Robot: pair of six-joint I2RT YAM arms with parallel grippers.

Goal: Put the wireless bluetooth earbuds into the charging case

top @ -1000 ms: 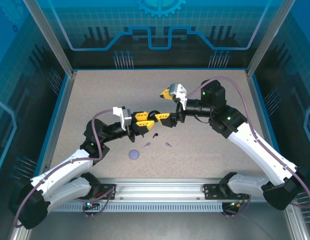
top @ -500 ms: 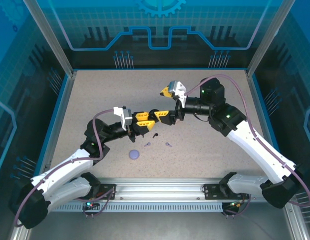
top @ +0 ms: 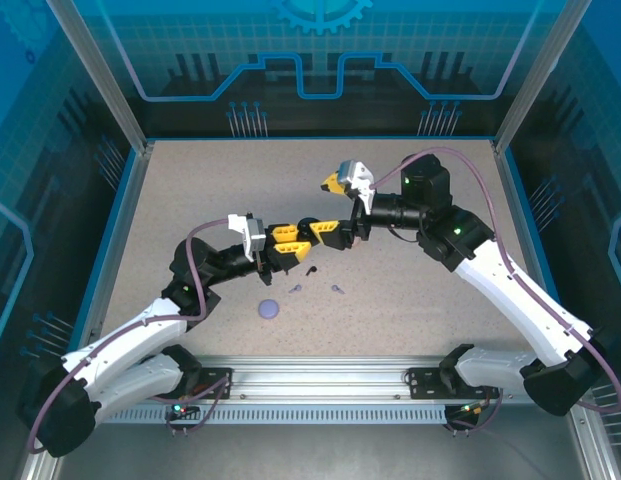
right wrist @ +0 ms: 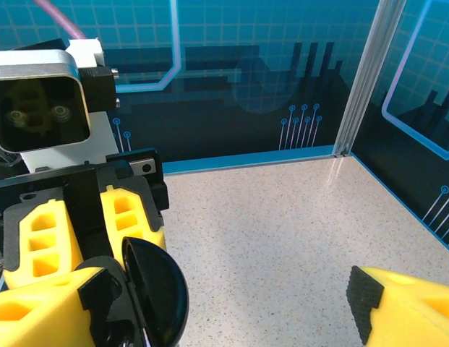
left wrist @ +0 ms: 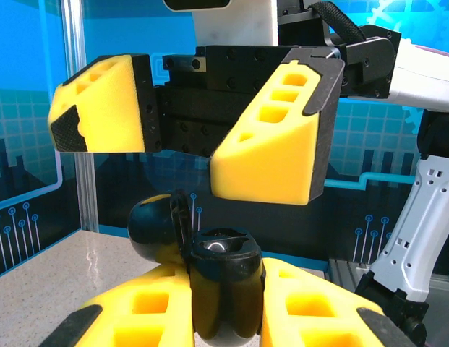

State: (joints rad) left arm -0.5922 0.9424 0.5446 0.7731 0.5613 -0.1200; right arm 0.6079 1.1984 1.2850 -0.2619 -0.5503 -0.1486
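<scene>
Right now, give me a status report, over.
Left gripper shut on open black case. Right gripper open, facing it. Earbuds loose on table below.

Both arms reach toward black case (left wrist: 223, 285). left tool (top: 293, 241) clamped shut on it; right tool (top: 330, 208) facing, jaws spread wide, one finger just beside it.

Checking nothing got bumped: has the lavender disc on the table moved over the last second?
No. The lavender disc sits in the same spot, with the same gap to the front rail and the lavender earbud beside it.
</scene>
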